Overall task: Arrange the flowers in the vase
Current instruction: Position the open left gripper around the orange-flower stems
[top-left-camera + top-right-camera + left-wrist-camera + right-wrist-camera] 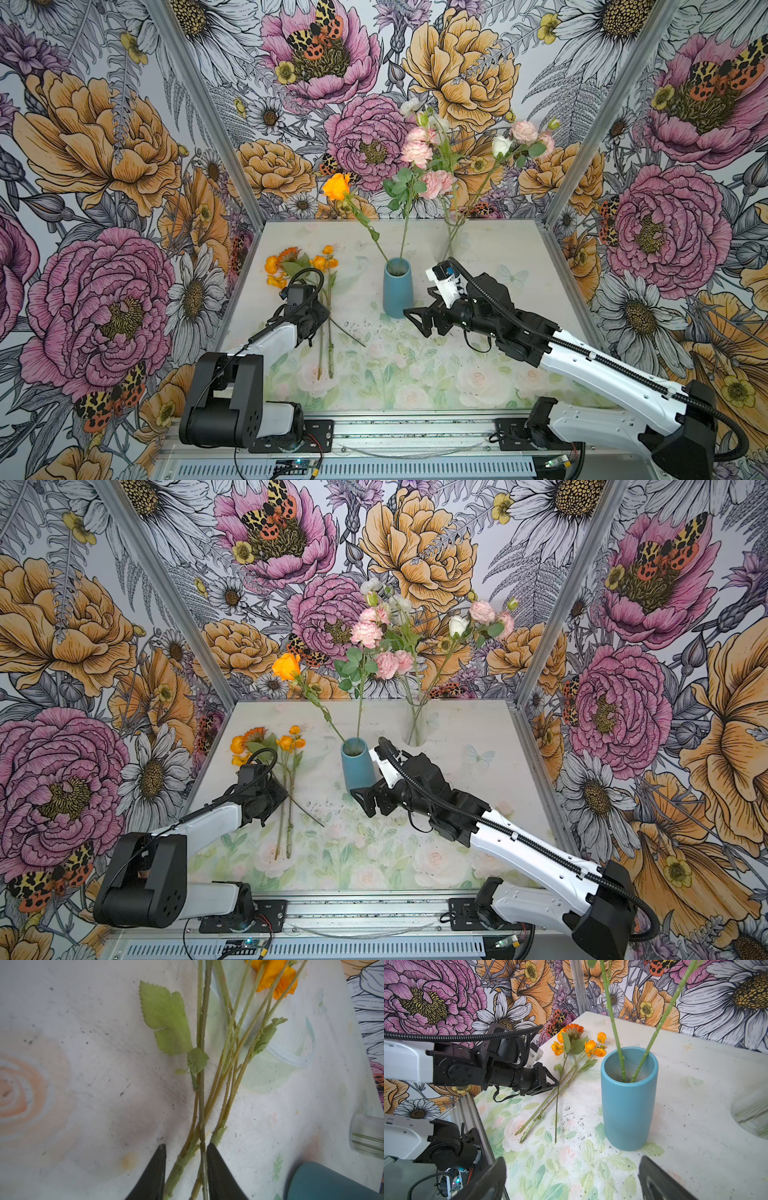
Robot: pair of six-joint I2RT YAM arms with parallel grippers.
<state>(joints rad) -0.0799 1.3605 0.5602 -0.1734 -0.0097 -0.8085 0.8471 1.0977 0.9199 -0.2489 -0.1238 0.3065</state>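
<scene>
Three loose flowers (328,316) with orange blooms lie on the table's left side, stems crossing, also in the right wrist view (571,1057). My left gripper (186,1147) is down over their stems (207,1095). Its jaws stand astride them: one finger touches a thin stem, the other stays a little apart from the stems. The blue vase (398,293) stands mid-table and holds an orange rose (336,187) and a leafy stem (405,189). My right gripper (417,301) hovers wide open just right of the vase (629,1101), with nothing between its fingers (572,1160).
A clear glass vase (451,232) with pink and white flowers stands at the back, behind the right arm. Dark crumbs are scattered on the printed tabletop (415,365) in front of the blue vase. Wallpapered walls close in on three sides.
</scene>
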